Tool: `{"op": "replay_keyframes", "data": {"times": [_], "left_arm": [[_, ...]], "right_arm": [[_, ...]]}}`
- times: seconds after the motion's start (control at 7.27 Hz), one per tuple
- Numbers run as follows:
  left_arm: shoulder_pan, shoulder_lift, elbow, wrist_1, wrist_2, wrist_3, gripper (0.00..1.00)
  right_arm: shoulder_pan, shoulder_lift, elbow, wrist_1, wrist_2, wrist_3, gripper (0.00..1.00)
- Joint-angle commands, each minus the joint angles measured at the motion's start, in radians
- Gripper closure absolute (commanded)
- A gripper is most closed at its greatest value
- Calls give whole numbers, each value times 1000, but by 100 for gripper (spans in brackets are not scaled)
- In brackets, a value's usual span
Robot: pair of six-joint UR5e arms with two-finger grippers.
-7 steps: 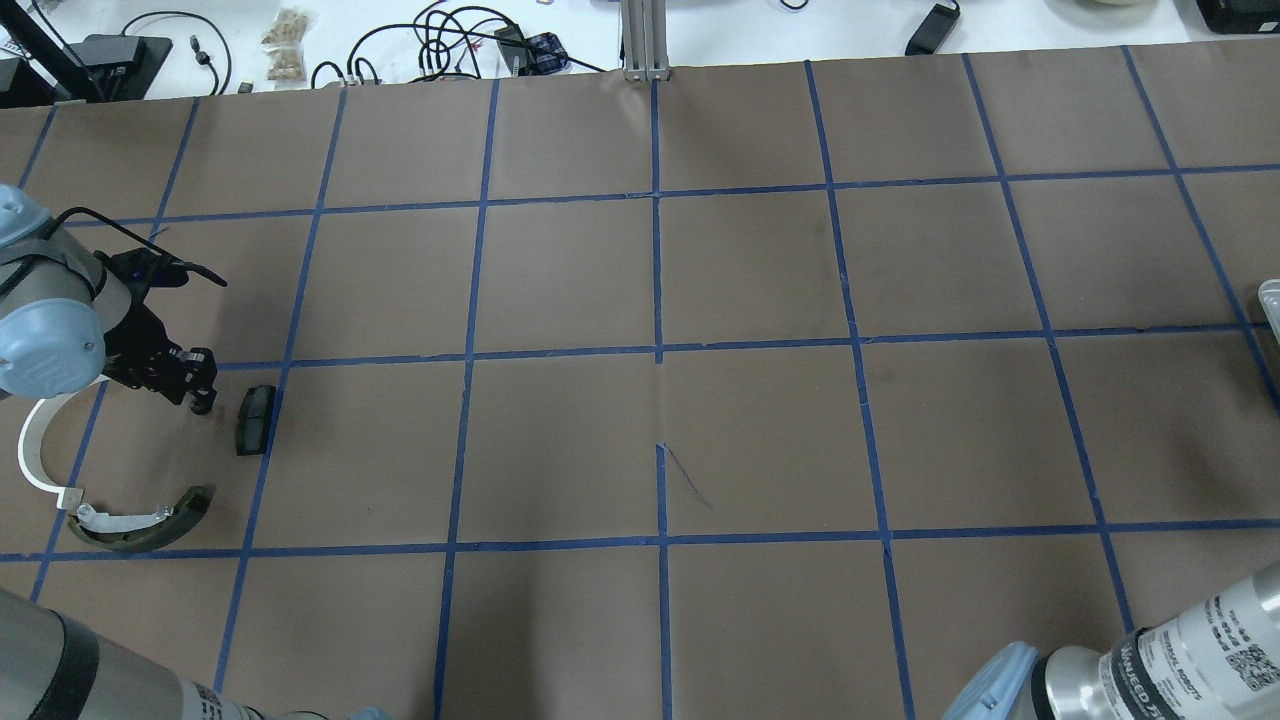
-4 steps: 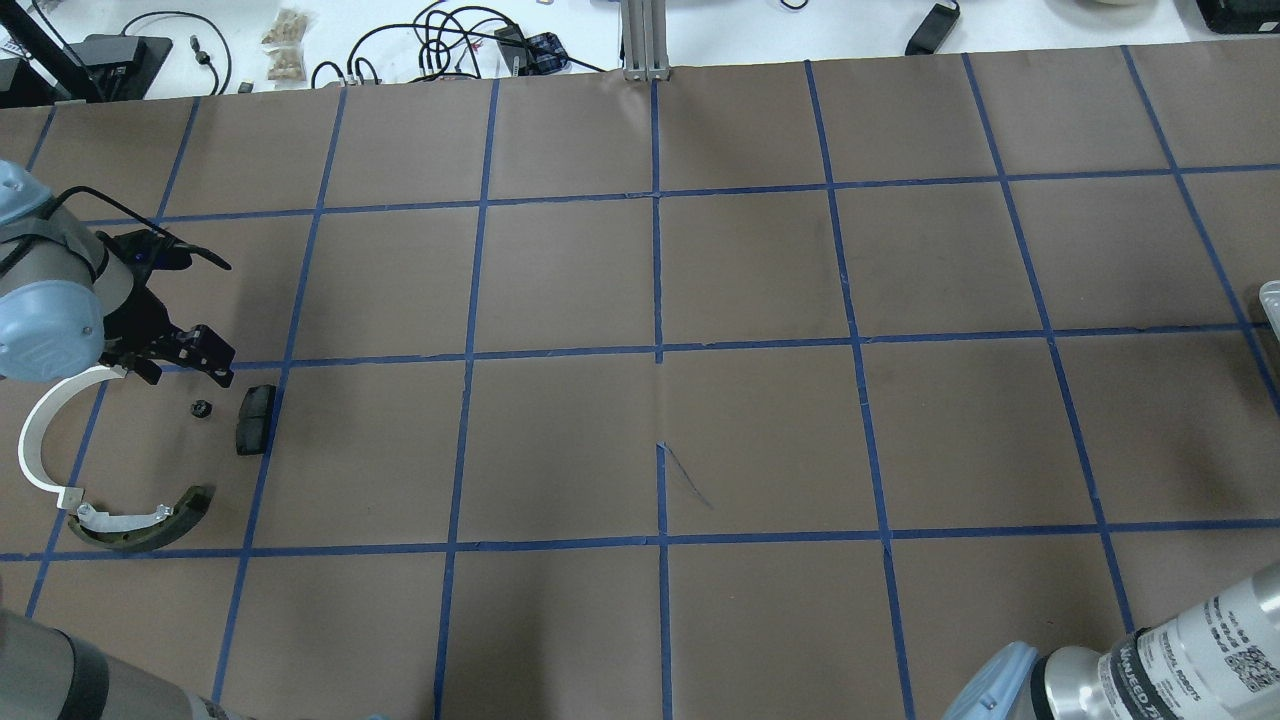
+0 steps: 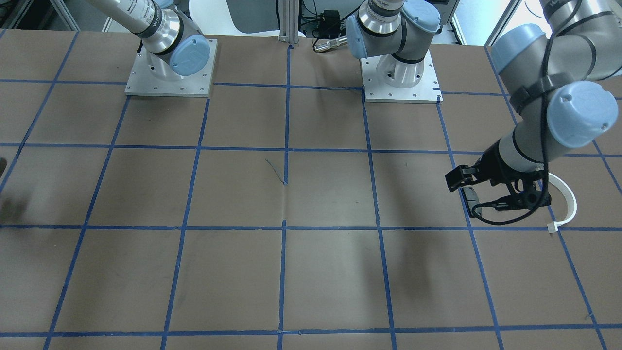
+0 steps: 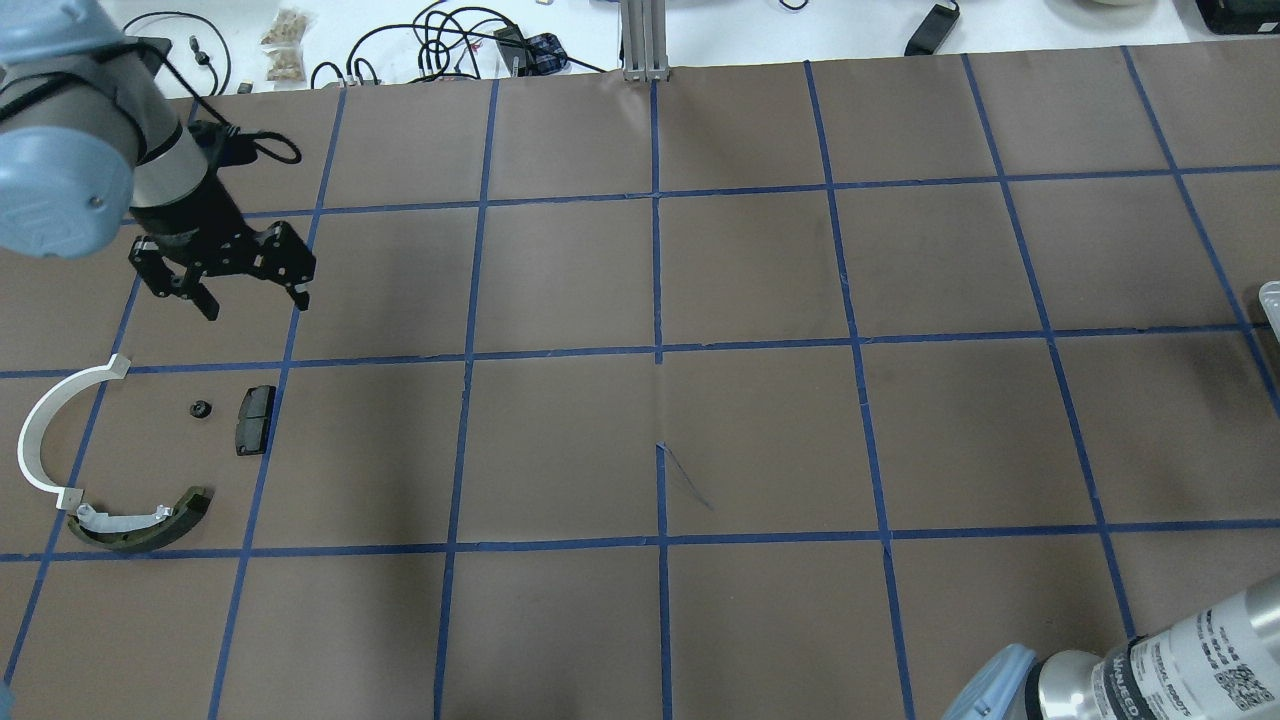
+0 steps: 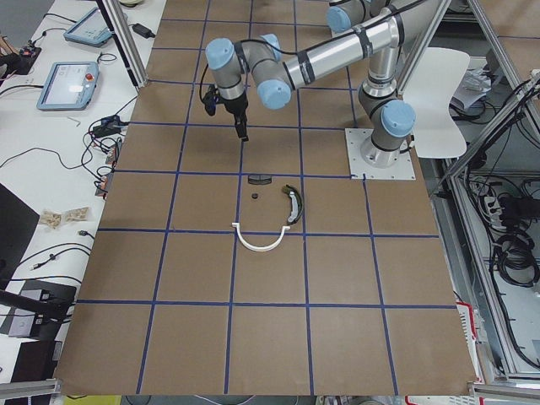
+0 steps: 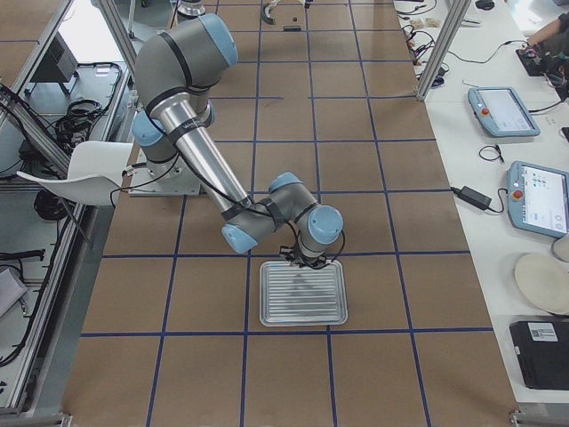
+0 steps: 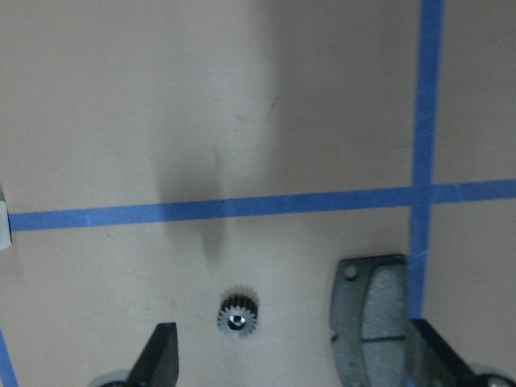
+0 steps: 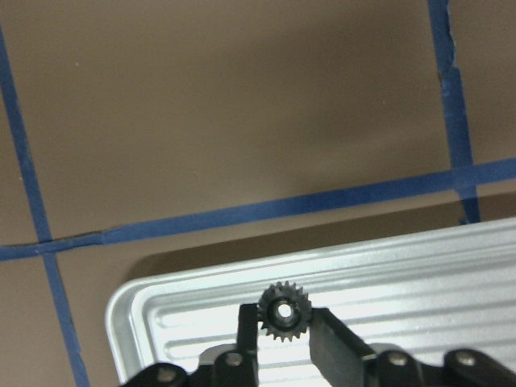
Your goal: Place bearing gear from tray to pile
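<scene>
The pile lies at the table's left: a white half-ring strip (image 4: 35, 440), an olive-and-white shoe (image 4: 140, 525), a flat black pad (image 4: 256, 419). A small dark bearing gear (image 4: 200, 408) lies on the paper just left of the pad, also in the left wrist view (image 7: 239, 313). My left gripper (image 4: 252, 298) is open and empty, raised above and beyond the pile. My right gripper (image 8: 284, 324) is shut on a second small bearing gear (image 8: 284, 311), just above the ribbed metal tray (image 8: 161, 310).
The tray (image 6: 302, 294) stands at the table's right end, with only its edge (image 4: 1270, 300) in the overhead view. Brown paper with a blue tape grid covers the table. Cables and devices lie along the far edge.
My left gripper has opened, left the gear on the paper beside the black pad, and has risen and moved toward the far side, away from the pile.
</scene>
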State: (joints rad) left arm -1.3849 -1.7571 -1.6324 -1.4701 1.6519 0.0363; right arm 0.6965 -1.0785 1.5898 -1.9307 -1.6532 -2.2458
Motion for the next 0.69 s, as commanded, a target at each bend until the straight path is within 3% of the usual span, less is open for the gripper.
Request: {"op": "replay_keyframes", "data": {"times": [0.0, 0.28, 0.55], "left_arm": [[-233, 59, 123, -88, -1, -200, 0], [-270, 80, 187, -90, -61, -200, 0], [-269, 85, 184, -88, -100, -191, 0]], "right_arm": [[102, -73, 7, 117, 7, 201, 100], [254, -116, 10, 204, 86, 360, 100], [412, -132, 18, 239, 171, 583, 100]]}}
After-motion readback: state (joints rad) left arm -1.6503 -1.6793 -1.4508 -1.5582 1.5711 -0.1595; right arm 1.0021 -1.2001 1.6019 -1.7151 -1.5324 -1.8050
